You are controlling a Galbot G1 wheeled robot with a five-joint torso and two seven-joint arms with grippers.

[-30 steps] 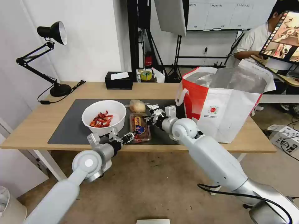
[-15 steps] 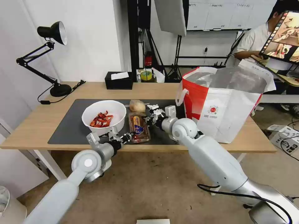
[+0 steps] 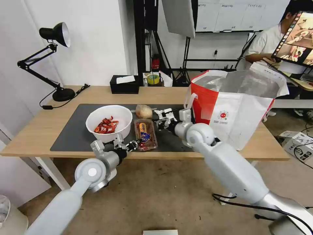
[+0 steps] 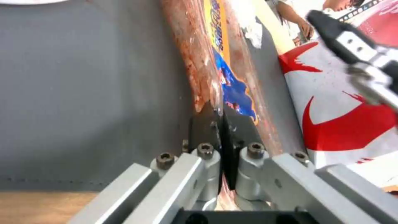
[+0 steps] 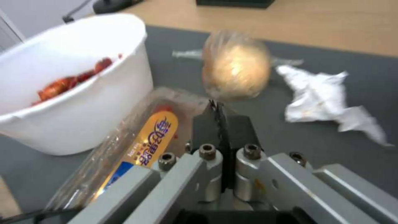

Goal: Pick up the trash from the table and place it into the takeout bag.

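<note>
I have the left gripper [image 3: 133,144] at the front edge of the counter [image 3: 39,127], its jaws pressed together on the near lip of the clear clamshell tray [image 3: 145,134]; the left wrist view shows the black pads pinching that thin rim [image 4: 219,121], the only part flat enough to grab. The tray lies on the dark grey mat [image 3: 71,130] just beside the white bowl of crayfish shells [image 3: 109,122]. My right gripper [image 3: 162,120] hangs over the mat beyond the tray, jaws shut on nothing, near the crumpled tissue [image 5: 327,101] and the small beige-filled bag [image 5: 235,65], rising and drawing back to the right. The takeout bag [image 3: 234,107] stands open toward the right end, near enough, I judge, for a short carry.
</note>
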